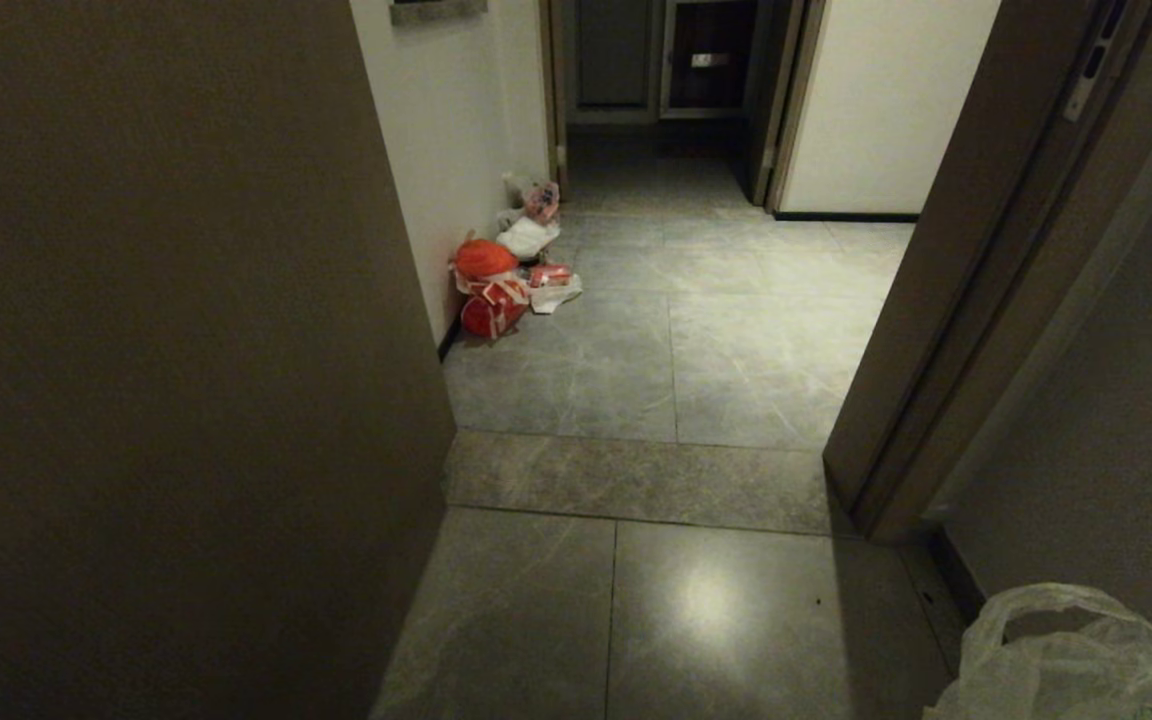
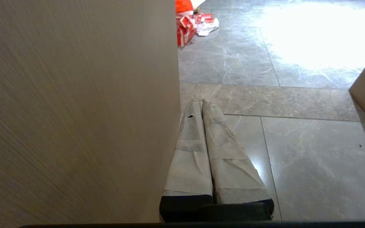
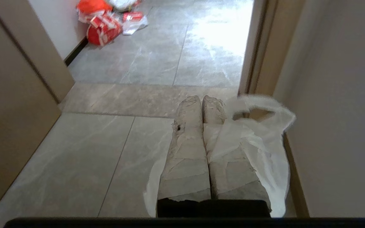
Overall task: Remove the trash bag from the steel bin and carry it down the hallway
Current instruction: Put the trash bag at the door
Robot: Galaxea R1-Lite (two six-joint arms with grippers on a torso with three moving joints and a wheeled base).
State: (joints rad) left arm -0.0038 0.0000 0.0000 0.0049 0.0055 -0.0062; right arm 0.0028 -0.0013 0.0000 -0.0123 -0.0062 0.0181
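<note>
Right gripper point(image 3: 201, 100) jaws pinched on trash bag point(image 3: 258, 142), lower right of frame. Left gripper point(image 2: 201, 103) jaws closed, empty. Risk: thin bag snags door frame point(image 1: 936, 330), tears or slips.

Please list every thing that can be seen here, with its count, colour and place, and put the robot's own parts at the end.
trash bag: one, translucent whitish, held at the right gripper, low right in the head view.
orange-red bag: one, on the floor against the left wall, farther down the hallway.
red-and-white packages: several, in the same pile.
whitish bags: about two, behind that pile.
hallway floor: grey veined tiles.
door frame: one, brown, right side.
doors: two, dark, far end.
left gripper: shut, empty, beside the brown wall panel.
right gripper: shut on the bag.
</note>
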